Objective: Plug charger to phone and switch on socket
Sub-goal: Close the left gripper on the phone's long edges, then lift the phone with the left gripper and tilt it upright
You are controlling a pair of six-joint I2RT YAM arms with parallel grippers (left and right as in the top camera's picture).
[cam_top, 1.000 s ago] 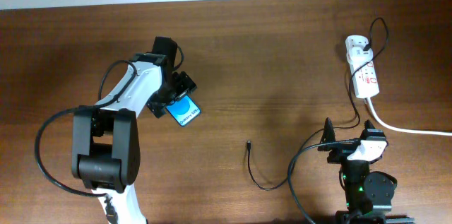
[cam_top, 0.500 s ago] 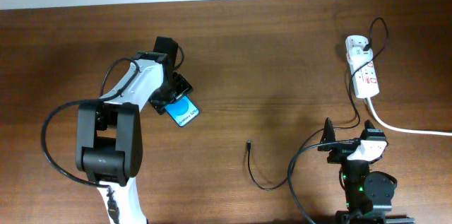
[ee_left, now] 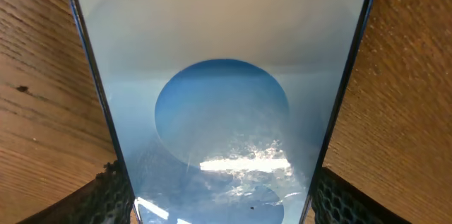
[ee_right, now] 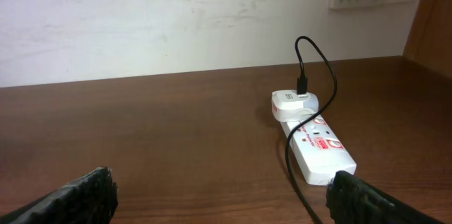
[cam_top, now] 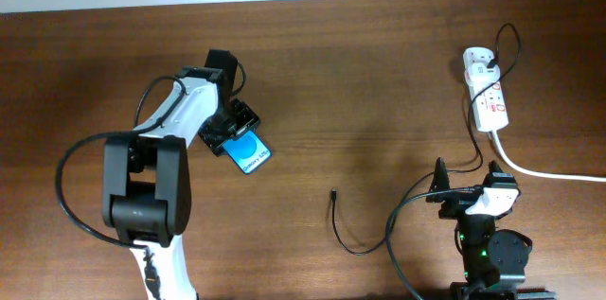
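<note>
**A:** Nearest us, the charger lies limp and light on the bench. Where should it be gripped?

**B:** Just behind its stiff end, I'd judge. The right end effector gapes wide and empty. The left end effector clamps the slick, rigid phone by its edges. Farthest off is the socket.

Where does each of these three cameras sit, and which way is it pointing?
Overhead: above the table, looking down; both arms, the phone, charger and socket show.
Left wrist: on the left arm, facing down at the phone clamped between its fingers.
Right wrist: on the right arm, looking across the table at the socket and wall; open fingers in the bottom corners.
Shared: overhead and right wrist both show the socket.
</note>
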